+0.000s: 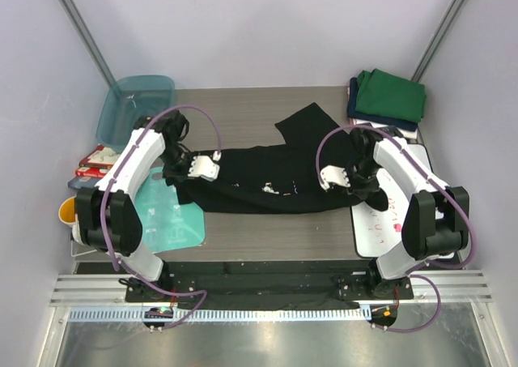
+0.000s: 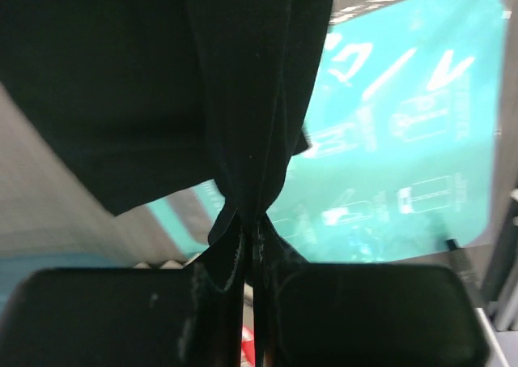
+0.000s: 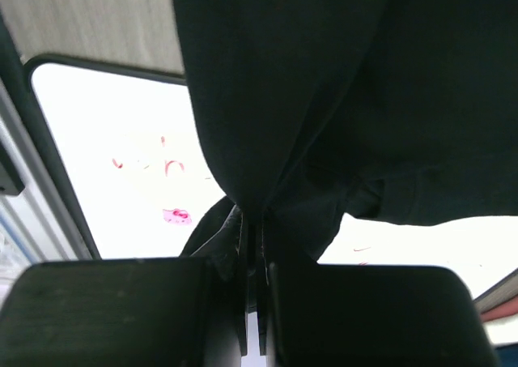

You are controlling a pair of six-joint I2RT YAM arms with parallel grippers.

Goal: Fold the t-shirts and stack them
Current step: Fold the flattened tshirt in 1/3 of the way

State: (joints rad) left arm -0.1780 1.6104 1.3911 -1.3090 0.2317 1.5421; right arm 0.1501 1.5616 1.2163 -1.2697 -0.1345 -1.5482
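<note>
From my top cam, the black tee (image 1: 267, 185) is stretched across the table (image 1: 243, 112) between left claw (image 1: 212, 169) and right claw (image 1: 324, 177); folded tees (image 1: 388, 98) far right; left wrist: clamped tight on cloth above the teal mat (image 2: 405, 140); right wrist: same, above a whiteboard (image 3: 121, 164).

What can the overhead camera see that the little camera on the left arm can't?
Only overhead: the whole black t-shirt stretched between both arms, the right gripper, the folded stack back right, the teal tub. Only left wrist: the left gripper seen close, pinched shut on bunched cloth, and symbols printed on the teal mat. Both: black shirt and mat.
</note>
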